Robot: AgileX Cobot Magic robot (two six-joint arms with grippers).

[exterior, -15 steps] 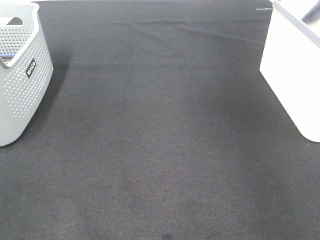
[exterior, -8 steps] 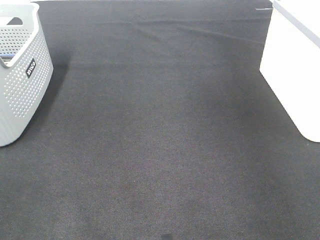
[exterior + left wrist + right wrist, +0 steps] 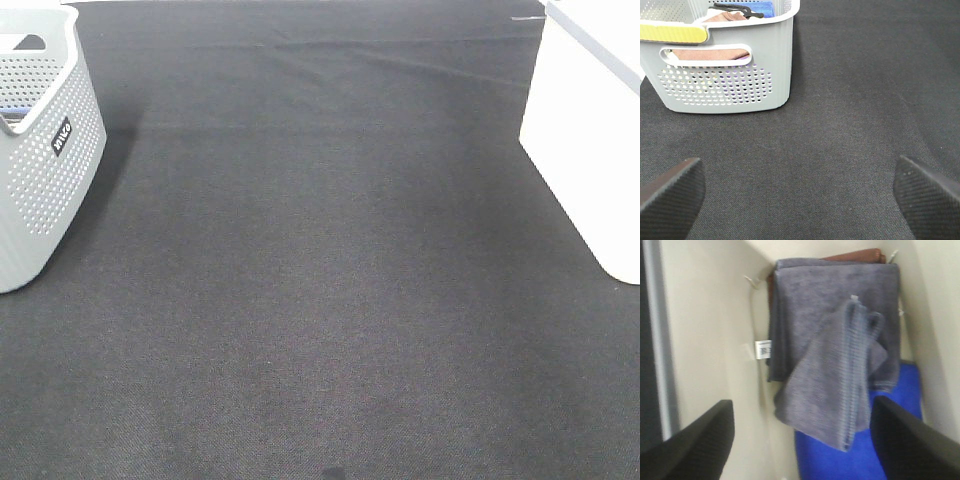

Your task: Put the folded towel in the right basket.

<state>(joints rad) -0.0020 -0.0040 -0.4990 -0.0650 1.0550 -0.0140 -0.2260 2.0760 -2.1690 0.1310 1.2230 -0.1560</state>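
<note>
In the right wrist view a pale lavender-grey terry towel (image 3: 840, 375) lies loosely inside the white smooth-walled bin (image 3: 710, 340). It is draped over a larger folded grey towel (image 3: 810, 300) and a blue cloth (image 3: 860, 460). My right gripper (image 3: 802, 440) is open above it, fingers wide apart and empty. The bin also shows in the exterior view (image 3: 585, 150) at the right edge, and no arm appears there. My left gripper (image 3: 799, 195) is open and empty over the black cloth, short of the grey perforated basket (image 3: 725, 75).
The grey perforated basket (image 3: 45, 150) stands at the left edge and holds brown and blue cloths. A brown cloth (image 3: 855, 255) lies at the far end of the white bin. Black cloth (image 3: 320, 280) covers the table between the two containers.
A grey shape over the white bin's top at the upper right edge has left the exterior view. My right gripper has moved lower and opened.
</note>
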